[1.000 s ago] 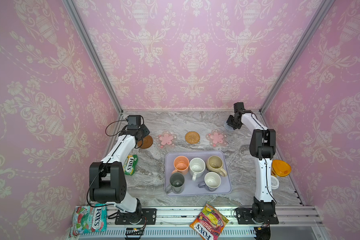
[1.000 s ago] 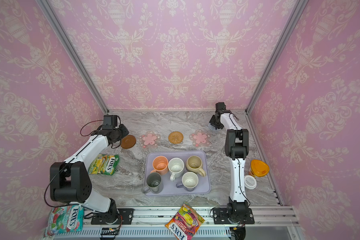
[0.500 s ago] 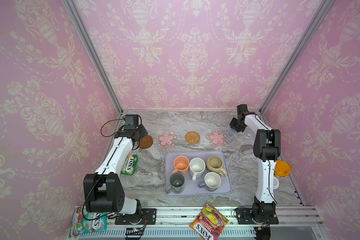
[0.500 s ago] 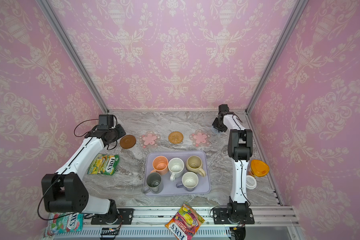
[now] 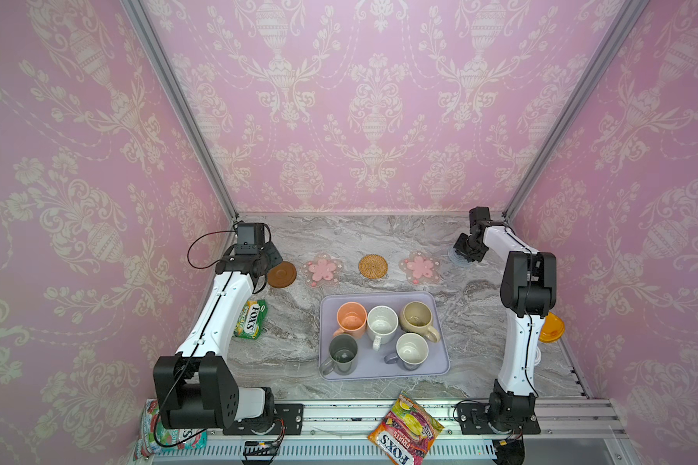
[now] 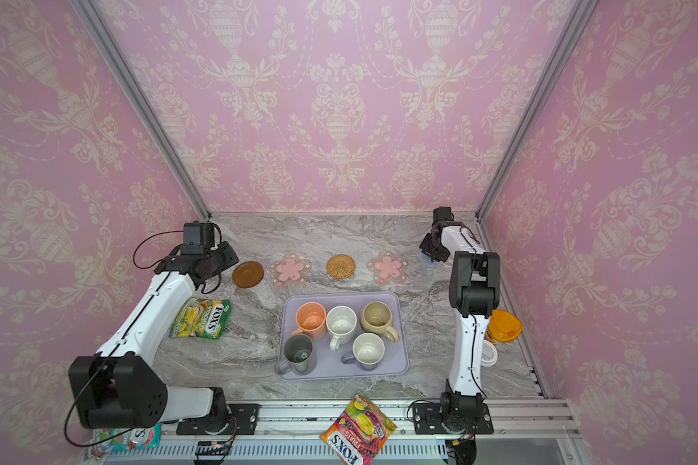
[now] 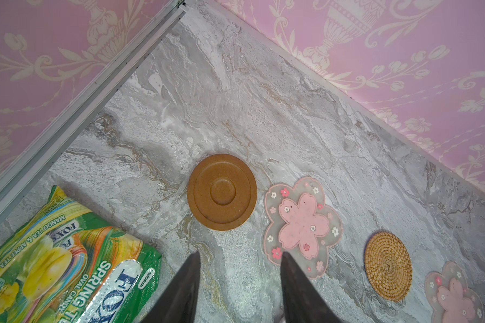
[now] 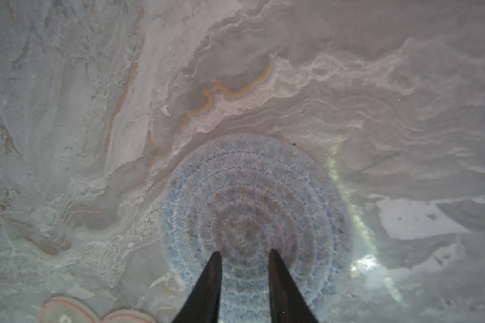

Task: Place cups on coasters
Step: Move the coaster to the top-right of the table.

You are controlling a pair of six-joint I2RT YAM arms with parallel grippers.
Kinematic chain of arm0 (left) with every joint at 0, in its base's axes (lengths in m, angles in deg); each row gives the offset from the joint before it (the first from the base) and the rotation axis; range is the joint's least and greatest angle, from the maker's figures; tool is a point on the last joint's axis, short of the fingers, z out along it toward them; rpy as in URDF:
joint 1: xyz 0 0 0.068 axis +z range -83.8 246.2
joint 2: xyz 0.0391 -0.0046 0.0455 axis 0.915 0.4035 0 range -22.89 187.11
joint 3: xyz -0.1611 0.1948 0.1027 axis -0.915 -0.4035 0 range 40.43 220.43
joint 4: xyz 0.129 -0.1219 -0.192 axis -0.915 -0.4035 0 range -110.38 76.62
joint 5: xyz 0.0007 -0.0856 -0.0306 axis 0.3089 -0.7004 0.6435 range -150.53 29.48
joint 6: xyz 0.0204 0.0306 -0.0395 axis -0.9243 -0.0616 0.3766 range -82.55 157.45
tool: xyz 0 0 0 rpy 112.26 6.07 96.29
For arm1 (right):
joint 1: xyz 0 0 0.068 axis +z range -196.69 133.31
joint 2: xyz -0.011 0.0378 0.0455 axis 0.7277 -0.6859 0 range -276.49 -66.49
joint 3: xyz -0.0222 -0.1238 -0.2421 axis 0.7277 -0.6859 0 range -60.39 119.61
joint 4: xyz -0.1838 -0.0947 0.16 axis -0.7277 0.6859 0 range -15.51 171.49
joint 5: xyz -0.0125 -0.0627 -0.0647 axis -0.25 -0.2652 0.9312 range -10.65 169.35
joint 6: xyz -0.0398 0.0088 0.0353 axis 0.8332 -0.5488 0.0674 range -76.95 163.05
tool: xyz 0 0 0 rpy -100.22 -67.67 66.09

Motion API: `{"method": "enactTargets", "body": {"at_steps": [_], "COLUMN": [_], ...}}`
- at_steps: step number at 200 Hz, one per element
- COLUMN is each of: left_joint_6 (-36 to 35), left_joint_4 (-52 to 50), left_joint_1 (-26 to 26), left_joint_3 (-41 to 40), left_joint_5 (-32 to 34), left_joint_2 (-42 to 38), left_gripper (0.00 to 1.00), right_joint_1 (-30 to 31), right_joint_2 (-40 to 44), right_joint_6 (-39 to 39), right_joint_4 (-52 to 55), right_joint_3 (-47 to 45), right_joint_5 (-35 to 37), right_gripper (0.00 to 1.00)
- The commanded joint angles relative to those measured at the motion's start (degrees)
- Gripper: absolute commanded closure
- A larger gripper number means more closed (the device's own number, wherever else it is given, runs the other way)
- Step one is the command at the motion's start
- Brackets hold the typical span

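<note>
Five cups stand on the lavender tray (image 5: pixel 383 372): peach (image 5: pixel 351 320), speckled white (image 5: pixel 381 322), beige (image 5: pixel 418 318), dark grey-green (image 5: pixel 342 354) and lavender (image 5: pixel 411 350). Behind the tray the coasters lie in a row: a brown disc (image 5: pixel 283 274), a pink-flower one (image 5: pixel 322 269), a rattan round (image 5: pixel 373 265), another pink-flower one (image 5: pixel 420 267) and a pale blue knitted round (image 8: pixel 252 195). My left gripper (image 7: pixel 240 254) hangs open and empty just short of the brown disc (image 7: pixel 221 191). My right gripper (image 8: pixel 244 251) presses on the blue coaster and slides it along the table, jaws a little apart, holding nothing.
A green Fox's candy bag (image 5: pixel 251 320) lies left of the tray, under the left arm. A red candy bag (image 5: pixel 406 432) rests on the front rail. An orange-lidded container (image 5: pixel 551 328) sits by the right wall. Pink walls close in the back corners near both grippers.
My left gripper has drawn back off the brown disc and its jaws have widened. My right gripper has shifted slightly forward and to the right at the back.
</note>
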Motion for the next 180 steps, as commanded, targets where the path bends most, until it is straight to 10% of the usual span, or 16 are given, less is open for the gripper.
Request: {"method": "enactTargets", "body": {"at_steps": [1,180], "left_joint_6": [0.11,-0.86], "left_joint_4": [-2.03,-4.64], "left_joint_1": [-0.29,-0.29], "left_joint_3": [-0.88,-3.0], "left_joint_5": [-0.16,-2.68], "left_joint_2": [-1.65,-2.3], "left_gripper": [0.5,0.49], "right_joint_1": [-0.75,-0.93], "right_joint_2": [2.38,14.3], "right_joint_6": [0.82,-0.63], "right_joint_4": [1.1,-6.35], "right_joint_3": [-4.45,-25.04], "right_joint_5": [-0.27,-1.97], "right_gripper": [0.69,0.69]}}
